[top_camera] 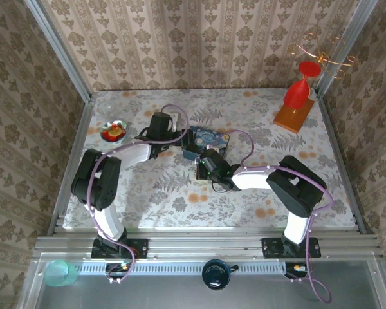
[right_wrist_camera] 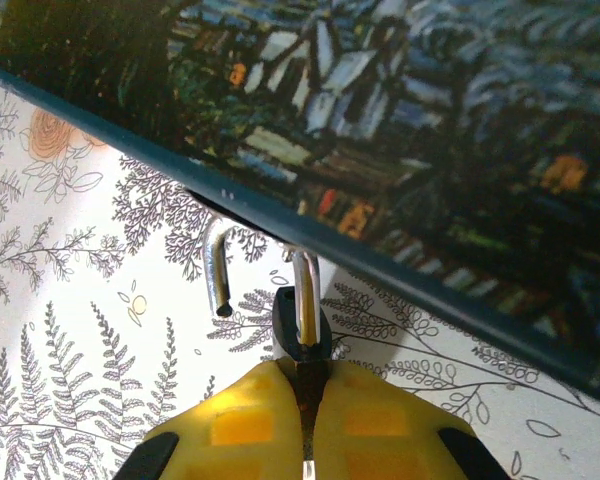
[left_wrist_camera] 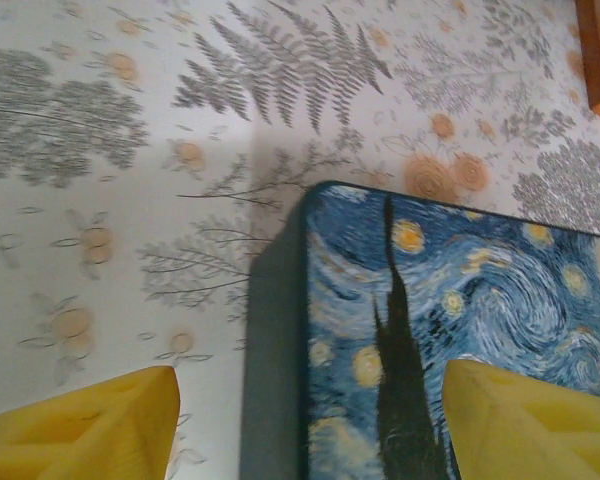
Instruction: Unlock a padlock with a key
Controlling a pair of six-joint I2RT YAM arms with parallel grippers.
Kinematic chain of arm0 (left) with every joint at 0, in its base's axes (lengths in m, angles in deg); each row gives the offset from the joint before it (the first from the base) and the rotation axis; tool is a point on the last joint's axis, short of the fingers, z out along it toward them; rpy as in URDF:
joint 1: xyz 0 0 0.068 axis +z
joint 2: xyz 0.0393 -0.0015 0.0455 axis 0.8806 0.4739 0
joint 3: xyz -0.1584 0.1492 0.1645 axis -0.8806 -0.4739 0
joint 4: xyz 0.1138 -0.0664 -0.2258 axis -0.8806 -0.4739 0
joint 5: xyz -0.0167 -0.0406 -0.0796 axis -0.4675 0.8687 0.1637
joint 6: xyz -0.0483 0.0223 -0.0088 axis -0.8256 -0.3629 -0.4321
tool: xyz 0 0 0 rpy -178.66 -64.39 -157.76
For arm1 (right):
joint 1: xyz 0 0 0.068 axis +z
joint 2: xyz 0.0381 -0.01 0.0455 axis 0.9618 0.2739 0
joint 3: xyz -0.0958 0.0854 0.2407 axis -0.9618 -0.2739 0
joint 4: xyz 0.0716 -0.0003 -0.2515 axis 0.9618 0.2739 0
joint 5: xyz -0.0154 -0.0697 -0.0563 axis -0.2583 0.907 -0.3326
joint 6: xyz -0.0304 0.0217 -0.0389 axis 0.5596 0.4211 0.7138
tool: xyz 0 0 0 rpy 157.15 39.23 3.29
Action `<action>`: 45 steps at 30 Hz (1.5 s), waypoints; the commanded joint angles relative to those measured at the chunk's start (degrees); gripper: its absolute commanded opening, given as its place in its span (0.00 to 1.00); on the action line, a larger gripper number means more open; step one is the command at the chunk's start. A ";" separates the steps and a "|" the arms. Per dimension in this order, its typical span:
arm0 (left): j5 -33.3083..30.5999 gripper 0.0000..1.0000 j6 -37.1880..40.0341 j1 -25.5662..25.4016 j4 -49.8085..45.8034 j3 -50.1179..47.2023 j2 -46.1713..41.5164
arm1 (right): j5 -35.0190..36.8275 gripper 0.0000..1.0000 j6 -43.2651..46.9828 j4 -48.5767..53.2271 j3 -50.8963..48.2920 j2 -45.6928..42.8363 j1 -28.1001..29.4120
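Top external view, count: one blue painted tin, one padlock, two grippers, one small dish, one red goblet on one wooden block.

Padlock: tiny dark body, thin silvery shackle. It sat at the tin's near edge, on the side facing the arm bases. One shackle leg entered the body. The other ended free in the air beside it, so the shackle stood open. The tin's dark rim hid the shackle's crown, and contact with the tin could not be judged.

Right gripper: yellow fingers closed tight on the padlock body, shackle pointing toward the tin.

Left gripper: spread wide, holding nothing, above the tin's left end. One finger was over the lid, the other over the floral table just left of the tin.

Dish: well left of the tin. Goblet and block: far right of the tin, toward the back wall.
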 commanded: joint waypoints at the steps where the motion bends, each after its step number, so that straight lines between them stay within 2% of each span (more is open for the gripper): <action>1: 3.49 0.70 2.26 -0.44 -1.86 2.45 3.03 | 1.92 0.00 0.25 2.91 -1.10 -1.38 -1.57; 4: 6.78 0.63 2.74 -0.68 -3.11 3.99 6.08 | 1.24 0.00 0.18 3.09 -1.41 -1.85 -2.42; 8: 6.71 0.61 0.94 -0.70 -2.48 2.02 7.42 | 2.02 0.00 0.17 2.98 -2.81 -3.10 -3.34; 10: 4.67 0.60 -0.03 -0.73 -2.54 0.00 6.77 | 2.09 0.00 0.31 3.47 -3.28 -3.63 -4.04; 15: -6.93 0.61 -2.85 -3.50 -5.93 -4.84 4.12 | 3.17 0.00 -0.24 5.30 -4.90 -5.30 -6.19; 21: -12.24 0.61 -8.79 -7.85 -2.44 -12.03 1.28 | 1.13 0.00 -2.08 4.35 -6.16 -6.90 -9.37; 25: -10.97 0.61 -12.08 -9.78 1.49 -15.09 0.91 | -1.13 0.00 -3.54 3.84 -5.21 -6.42 -10.59; 29: -12.52 0.61 -13.20 -11.57 0.83 -15.50 0.56 | -3.66 0.00 -6.25 1.47 -4.84 -5.42 -12.09; 34: -14.73 0.61 -13.24 -11.54 2.02 -17.01 0.38 | -7.94 0.00 -9.39 -0.66 -4.10 -3.98 -14.03; 45: -15.77 0.61 -14.80 -11.28 3.61 -18.55 -0.45 | -9.31 0.00 -17.27 -3.72 -5.38 -3.95 -16.95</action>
